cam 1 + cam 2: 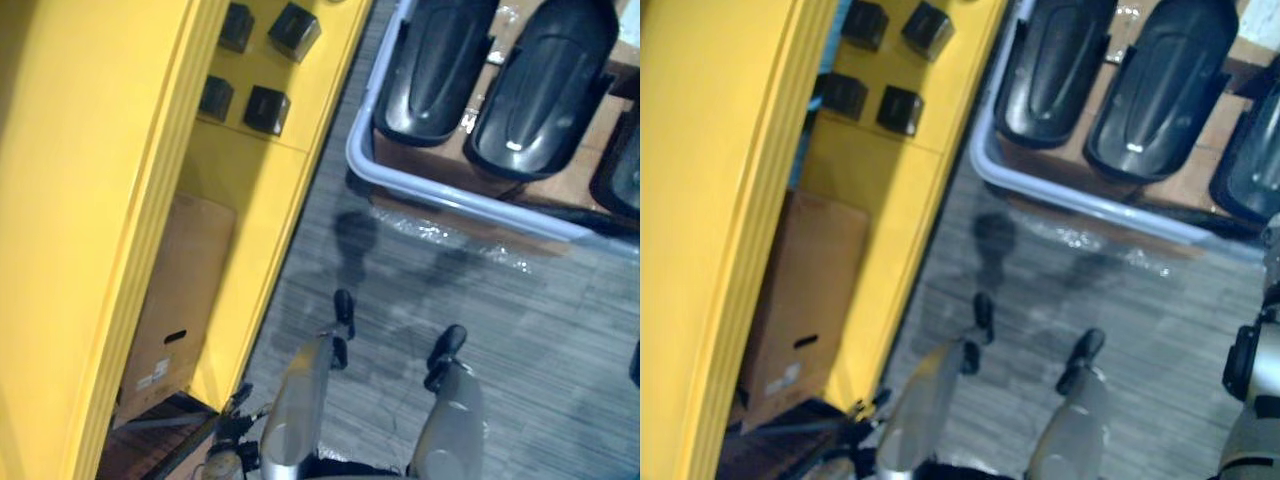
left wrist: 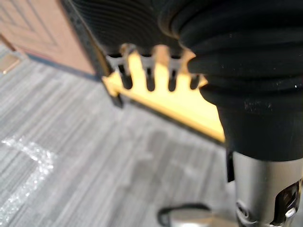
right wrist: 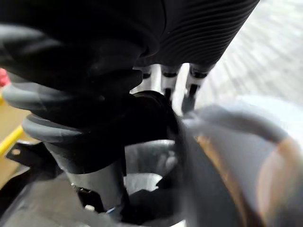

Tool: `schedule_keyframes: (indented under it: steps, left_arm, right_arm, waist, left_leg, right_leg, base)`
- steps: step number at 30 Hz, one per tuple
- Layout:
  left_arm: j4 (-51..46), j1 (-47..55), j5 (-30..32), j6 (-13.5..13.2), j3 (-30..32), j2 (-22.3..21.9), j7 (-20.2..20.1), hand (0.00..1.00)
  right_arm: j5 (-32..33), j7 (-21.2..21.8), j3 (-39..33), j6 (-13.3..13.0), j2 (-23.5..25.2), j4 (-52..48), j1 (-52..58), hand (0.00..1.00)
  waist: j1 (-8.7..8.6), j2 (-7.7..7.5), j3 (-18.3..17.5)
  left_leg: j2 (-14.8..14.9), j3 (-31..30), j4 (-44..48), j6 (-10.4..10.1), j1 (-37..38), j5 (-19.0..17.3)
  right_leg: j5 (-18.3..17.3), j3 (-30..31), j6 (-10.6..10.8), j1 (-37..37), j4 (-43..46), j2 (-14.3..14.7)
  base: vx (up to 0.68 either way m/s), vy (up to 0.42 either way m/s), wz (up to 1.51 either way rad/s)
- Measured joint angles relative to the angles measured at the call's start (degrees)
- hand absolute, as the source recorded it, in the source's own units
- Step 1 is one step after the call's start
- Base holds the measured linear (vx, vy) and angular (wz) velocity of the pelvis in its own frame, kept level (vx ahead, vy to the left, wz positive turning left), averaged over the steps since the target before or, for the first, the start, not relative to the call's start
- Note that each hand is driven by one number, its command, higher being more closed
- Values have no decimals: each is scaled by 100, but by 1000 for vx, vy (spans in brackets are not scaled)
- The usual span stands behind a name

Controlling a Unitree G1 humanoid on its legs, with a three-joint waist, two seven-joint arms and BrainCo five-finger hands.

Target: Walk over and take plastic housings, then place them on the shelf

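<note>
Left eye view, shelf [image 1: 120, 150]: yellow, along your left.
tray [image 1: 440, 193]: pale grey, just right of it.
plastic housings [image 1: 535, 90]: black, side by side in that tray.
left hand [image 2: 147, 71], right hand [image 3: 166, 78]: the left is open and empty, can't tell you the right's grip.

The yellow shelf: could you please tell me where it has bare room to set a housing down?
The yellow shelf has a bare strip between the four small black boxes and its edge facing the grey bin. The yellow patch between those boxes and the cardboard box also looks bare. Among the boxes it is crowded, and housings fill the bin.
</note>
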Motion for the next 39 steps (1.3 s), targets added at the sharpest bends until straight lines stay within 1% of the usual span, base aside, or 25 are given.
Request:
schedule_keyframes:
  steps: [2, 5, 7, 11, 15, 19, 22, 23, 24, 25, 27, 29, 31, 32, 33, 34, 36, 37, 39]
  left_arm:
    - [9, -1, 0, -27, -4, -1, 5, 0]
    - [17, -1, 5, -107, -11, -1, 5, 0]
    - [9, -2, 4, -177, -31, -2, 9, 0]
    - [-52, -18, 1, -190, -178, -1, 31, 0]
    - [-197, -17, 1, -217, -172, 5, 35, 0]
    - [-433, -10, -73, -363, -127, 6, 33, 0]
    - [-737, -10, -290, -454, -54, 4, 29, 0]
    - [-938, -10, -295, -463, 9, -4, 27, 0]
    - [-1025, -10, -303, -466, 29, -4, 27, 0]
    - [-1182, -10, -448, -528, 52, -4, 27, 0]
    - [-1362, -9, -504, -610, 63, -2, 35, 0]
    - [-1566, 24, -514, -621, 105, -2, 41, 0]
    - [-2027, 166, -511, -620, 216, 2, 56, 0]
    - [-2181, 220, -505, -621, 246, 2, 66, 0]
    - [-2471, 332, -489, -620, 270, 9, 93, 0]
    - [-2813, 437, -486, -616, 261, 7, 123, 0]
    - [-3343, 621, -378, -610, 231, 11, 206, 0]
    - [-3840, 788, -344, -608, 206, 12, 240, 0]
    - [-4519, 953, -191, -569, 80, 61, 210, 0]
  right_arm:
    - [-82, 4, -12, 136, -58, 124, 39, 100]
    - [-205, -1, -16, 190, -58, 126, 107, 100]
    - [-258, -13, -17, 229, -42, 131, 145, 100]
    - [-626, 53, -19, 247, 13, 207, 239, 100]
    - [-1088, 51, -10, 169, 33, 235, 235, 100]
    - [-1489, -179, 28, 68, 85, 248, 237, 100]
    - [-1718, -423, 170, -9, 87, 228, 239, 100]
    - [-1819, -541, 264, -49, 88, 100, 247, 100]
    - [-1851, -566, 301, -72, 88, 20, 250, 100]
    - [-1979, -575, 438, -105, 88, -165, 277, 100]
    - [-2098, -642, 516, -134, 108, -393, 393, 100]
    - [-2147, -800, 509, -139, 199, -590, 508, 100]
    - [-2186, -1038, 451, -136, 307, -956, 770, 100]
    - [-2209, -1087, 409, -138, 333, -1081, 834, 100]
    - [-2269, -1174, 311, -138, 381, -1345, 986, 100]
    - [-2368, -1198, 192, -140, 406, -1655, 1211, 100]
    - [-2492, -1276, -11, -137, 548, -2144, 1581, 100]
    - [-2608, -1382, -88, -136, 738, -2492, 1845, 100]
    - [-2736, -1515, -164, -117, 1038, -3031, 2315, 100]
  waist:
    - [14, 2, -1]
    - [29, 19, -13]
    - [40, 56, -38]
    - [120, 167, -115]
    - [137, 177, -122]
    - [129, 177, -122]
    - [117, 170, -118]
    - [113, 161, -111]
    - [107, 158, -109]
    - [104, 132, -92]
    - [101, 122, -84]
    - [90, 55, -39]
    - [45, -108, 67]
    - [30, -156, 97]
    - [-12, -253, 119]
    - [-36, -331, 141]
    - [-53, -434, 122]
    - [-72, -556, 63]
    - [-121, -742, -147]
  left_leg:
    - [3, -30, 45, -14, 0, -11]
    - [26, -44, 96, -26, -1, -35]
    - [41, -50, 87, -34, -1, -39]
    - [45, -51, 88, -24, -2, -33]
    - [47, -73, 101, -10, -2, -21]
    - [66, -80, 163, -9, 10, -21]
    - [89, -133, 176, -12, 134, -23]
    - [110, -151, 178, -22, 224, -31]
    - [122, -157, 182, -29, 253, -35]
    - [138, -151, 180, -34, 312, -38]
    - [174, -171, 166, -39, 393, -37]
    - [210, -171, 151, -43, 530, -39]
    - [256, -173, 70, -77, 796, -53]
    - [271, -172, 54, -85, 858, -58]
    - [292, -167, -25, -102, 969, -60]
    - [300, -163, -99, -116, 1099, -50]
    - [311, -129, -250, -139, 1320, -34]
    - [309, -69, -363, -143, 1482, -33]
    - [292, -23, -513, -168, 1621, -30]
  right_leg:
    - [-60, -7, -28, 1, 55, -12]
    - [-96, -17, -32, 2, 127, -12]
    - [-100, -41, -33, 1, 134, -5]
    - [-97, -45, -28, 2, 137, -4]
    - [-97, -80, -27, 28, 140, -3]
    - [-96, -99, -27, 84, 168, 11]
    - [-97, -149, -31, 270, 135, 53]
    - [-105, -163, -45, 383, 116, 81]
    - [-110, -172, -54, 417, 109, 93]
    - [-139, -174, -99, 470, 89, 99]
    - [-141, -231, -101, 594, 24, 148]
    - [-134, -240, -96, 757, -65, 203]
    - [-82, -266, -79, 1077, -279, 299]
    - [-51, -282, -60, 1162, -356, 327]
    - [-5, -290, -65, 1307, -512, 387]
    - [86, -302, -28, 1478, -688, 443]
    - [227, -315, -17, 1731, -942, 514]
    - [278, -311, -5, 1885, -1115, 543]
    - [324, -320, 21, 2042, -1325, 578]
  base:
    - [-21, -8, 5]
    - [0, 0, 0]
    - [0, 0, 0]
    - [0, 0, 0]
    - [10, -4, 2]
    - [16, -4, 1]
    - [14, -8, 6]
    - [-13, -10, 3]
    - [-30, -8, -1]
    - [-52, -9, -2]
    - [-41, -12, 0]
    - [-1, -4, -2]
    - [9, -7, -4]
    - [29, -8, -6]
    - [51, -4, -4]
    - [64, -3, -4]
    - [100, -11, -9]
    - [131, -19, -16]
    - [131, -16, -6]
